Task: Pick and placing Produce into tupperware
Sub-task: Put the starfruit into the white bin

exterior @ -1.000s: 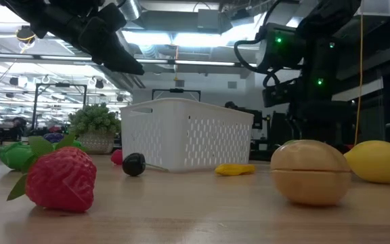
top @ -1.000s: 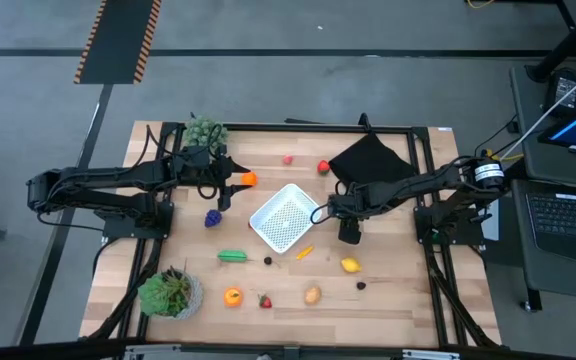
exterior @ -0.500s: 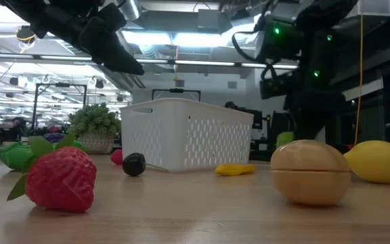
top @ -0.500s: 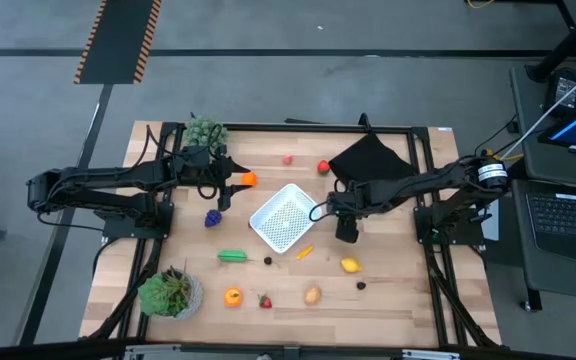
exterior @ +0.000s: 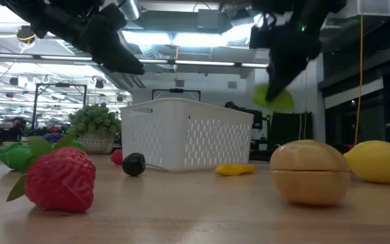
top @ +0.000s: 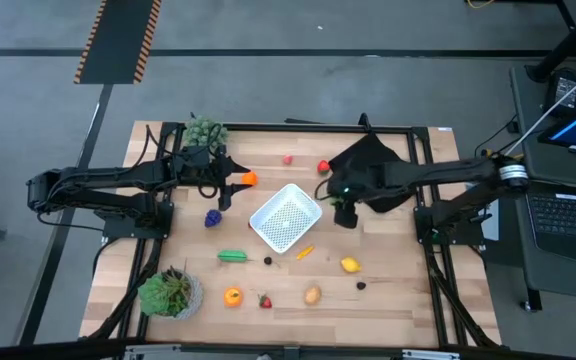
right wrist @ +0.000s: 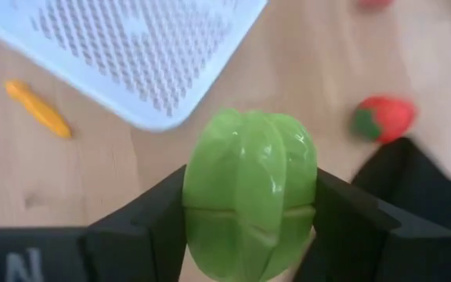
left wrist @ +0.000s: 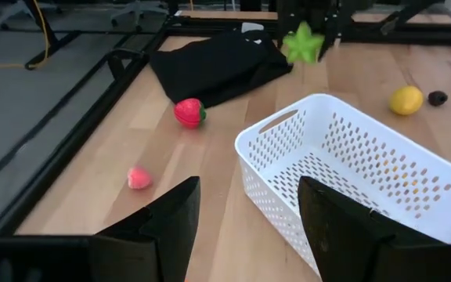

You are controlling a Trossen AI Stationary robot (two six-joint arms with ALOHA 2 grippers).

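The right arm reaches in from the bench's point(top: 398, 290) right side, its gripper point(top: 345, 197) raised off the wood just right of the tupperware point(top: 286, 217) by the black cloth point(top: 373, 160), jaws clamped on a ribbed green fruit point(right wrist: 249, 192). A second ago it sat lower and nearer the front. The left gripper point(top: 230, 182) hangs part-open beside an orange piece point(top: 249, 179), behind and left of the tupperware. Only the left wrist view shows the fruit's star outline; the low view shows it airborne above the rim.
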